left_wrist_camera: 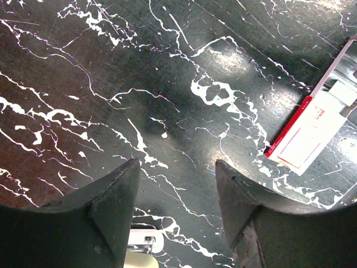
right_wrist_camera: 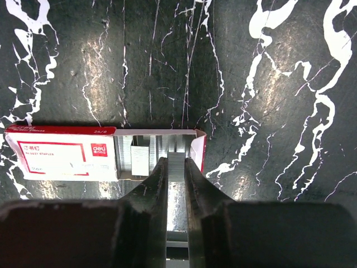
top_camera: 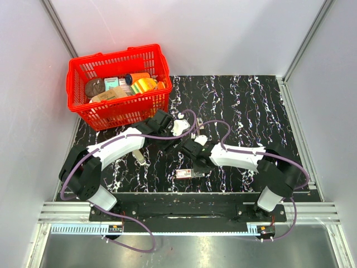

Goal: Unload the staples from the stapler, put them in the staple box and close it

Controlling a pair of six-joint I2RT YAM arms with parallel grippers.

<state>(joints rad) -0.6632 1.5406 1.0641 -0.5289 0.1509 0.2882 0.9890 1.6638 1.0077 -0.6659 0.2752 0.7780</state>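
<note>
The stapler (top_camera: 139,157), a small beige bar, lies on the black marbled table left of centre. Only its rounded end (left_wrist_camera: 141,245) shows at the bottom edge of the left wrist view. My left gripper (left_wrist_camera: 177,167) hangs open above bare table with nothing between its fingers (left_wrist_camera: 120,190). My right gripper (right_wrist_camera: 176,163) is shut on a silvery strip of staples (right_wrist_camera: 177,167). It holds the strip over the open end of a white and red staple box (right_wrist_camera: 61,159), where more staples (right_wrist_camera: 139,155) lie. In the top view this box (top_camera: 189,173) sits near the front edge, under my right gripper (top_camera: 196,166).
A red basket (top_camera: 83,70) with several items stands at the back left. Grey walls close in the table on three sides. The staple box (left_wrist_camera: 312,131) shows at the right of the left wrist view. My left gripper (top_camera: 169,144) is close to the right wrist.
</note>
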